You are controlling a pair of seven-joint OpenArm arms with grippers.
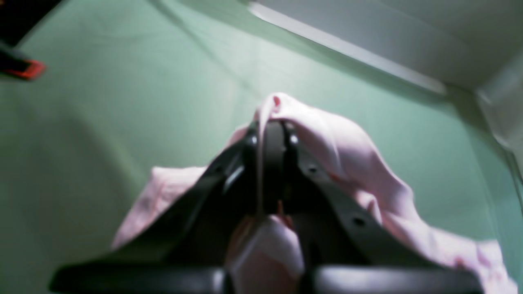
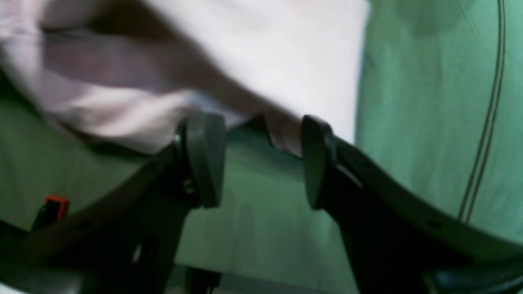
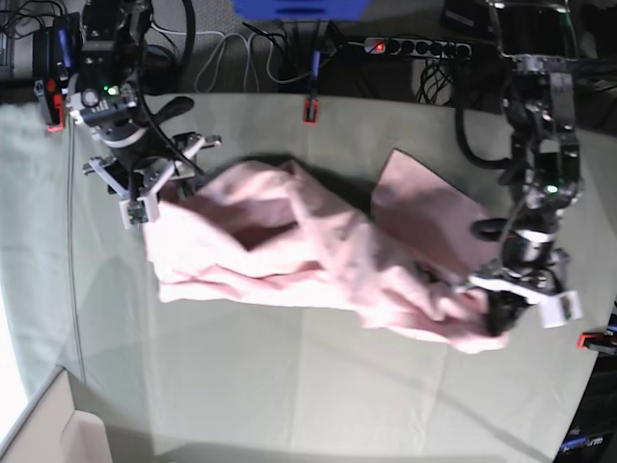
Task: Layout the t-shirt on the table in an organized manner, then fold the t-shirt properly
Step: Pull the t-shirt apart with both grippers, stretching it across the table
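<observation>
The pale pink t-shirt [image 3: 308,260] lies crumpled in a long bunch across the middle of the grey-green table [image 3: 289,386]. My left gripper [image 3: 492,313] sits at the shirt's right end in the base view. In the left wrist view this gripper [image 1: 273,126] is shut on a pinched ridge of the t-shirt [image 1: 355,163]. My right gripper [image 3: 159,188] hovers at the shirt's left end. Its jaws [image 2: 261,159] stand open, with the edge of the t-shirt [image 2: 253,49] hanging just at the fingertips [image 2: 204,159], not clamped. No lettering shows.
Red clamps sit at the far edge [image 3: 309,111] and right edge [image 3: 592,340] of the table. A power strip [image 3: 415,45] and cables lie behind it. A pale box corner [image 3: 39,424] stands at the front left. The table's edge [image 1: 347,45] runs near the left gripper.
</observation>
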